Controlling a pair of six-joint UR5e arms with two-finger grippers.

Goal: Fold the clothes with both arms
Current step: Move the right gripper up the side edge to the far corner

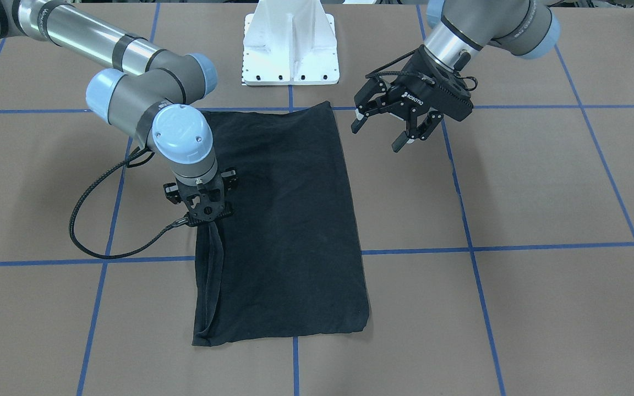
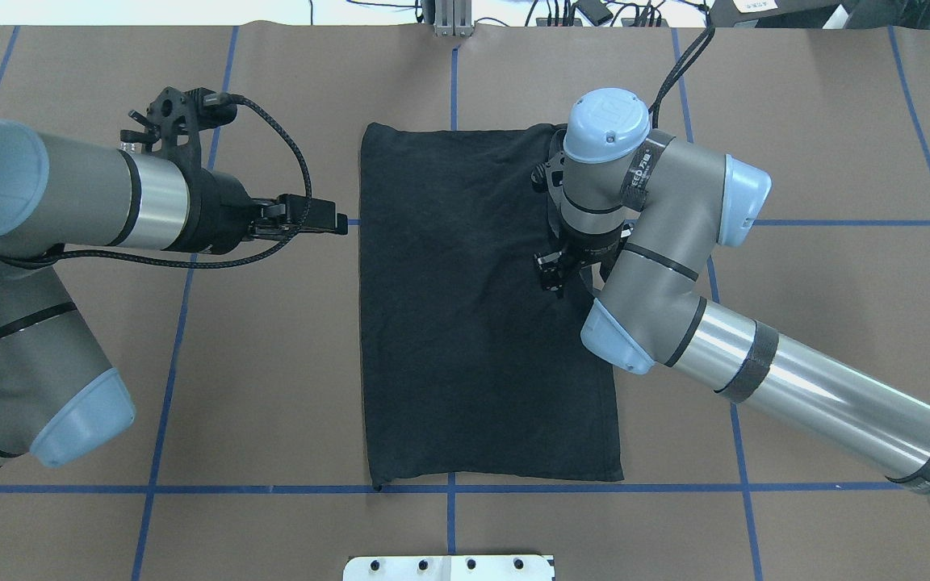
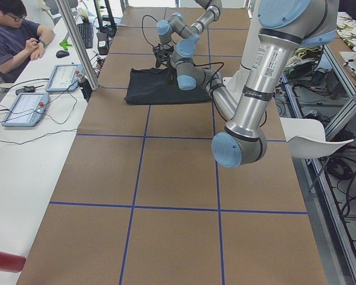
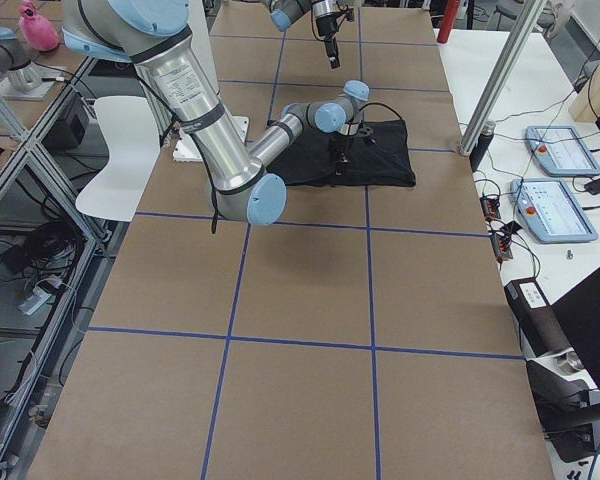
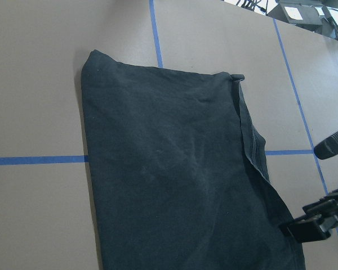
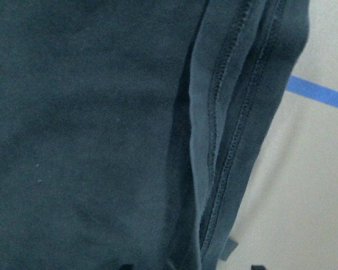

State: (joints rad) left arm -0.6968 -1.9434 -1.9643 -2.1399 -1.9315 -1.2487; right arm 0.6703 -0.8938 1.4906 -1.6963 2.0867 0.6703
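**T-shirt** (image 1: 289,220): black, folded to a plain long rectangle, flat at the table's (image 1: 542,181) centre, just in front of the white pedestal base (image 1: 290,49). No logo shows. A hemmed, doubled strip runs along its right edge.

**Right gripper** (image 1: 204,212): pointed straight down over that right edge, about midway along. In the right wrist view two dark tips show well apart at the bottom of the frame, the hemmed edge between them. Nothing is clamped.

**Left gripper** (image 1: 377,136): fingers (image 1: 356,125) spread wide, empty, raised off the table just left of the shirt's middle, clear of the cloth.

**Table**: brown covering with a blue tape grid (image 1: 515,247).

**Person** (image 3: 12,35): seated at the far-side white bench.
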